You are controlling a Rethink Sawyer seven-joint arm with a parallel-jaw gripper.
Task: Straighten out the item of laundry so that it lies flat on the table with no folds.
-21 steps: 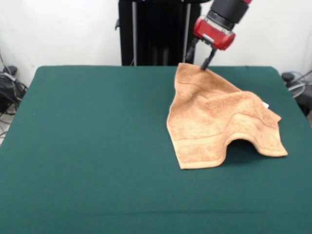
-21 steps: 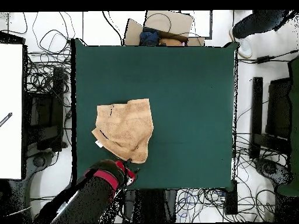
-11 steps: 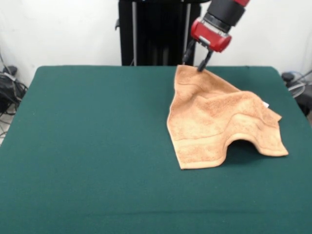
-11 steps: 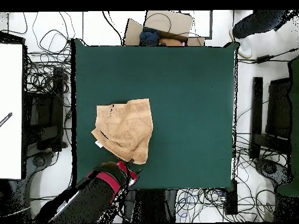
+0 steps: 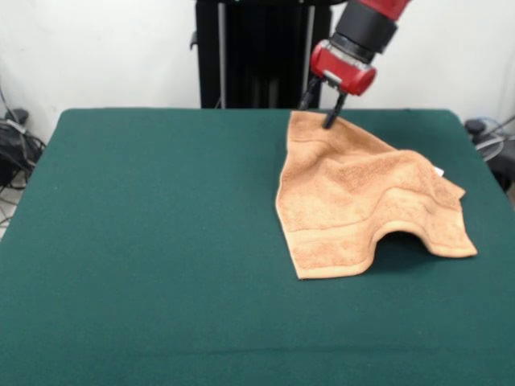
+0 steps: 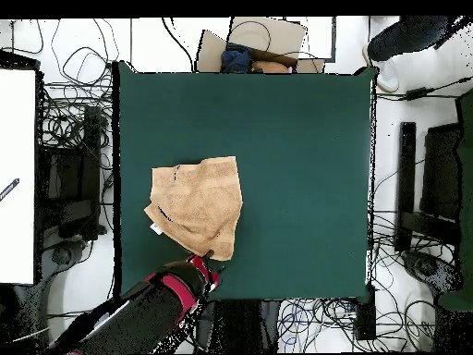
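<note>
Since the earlier frames the end effector [image 5: 319, 111] has shifted a little leftward in the front view, and the towel's top corner has sagged slightly.

Going left to right in the front view, the left half of the green table [image 5: 145, 241] is bare felt. Right of centre lies the orange-tan towel [image 5: 362, 201], rumpled rather than flat: its top corner rises toward the upper middle of the frame, a border band runs along its lower left edge, and the lower edge arches up off the table, leaving a shadowed hollow beneath. A small white tag [image 5: 439, 172] pokes out at its right edge. Above the towel's top corner hangs the red and black end effector, its two dark fingers slightly apart, one tip touching the cloth.

From overhead the towel [image 6: 196, 205] sits in the lower left part of the table [image 6: 305, 166], with the end effector [image 6: 205, 260] at its lower edge.
</note>
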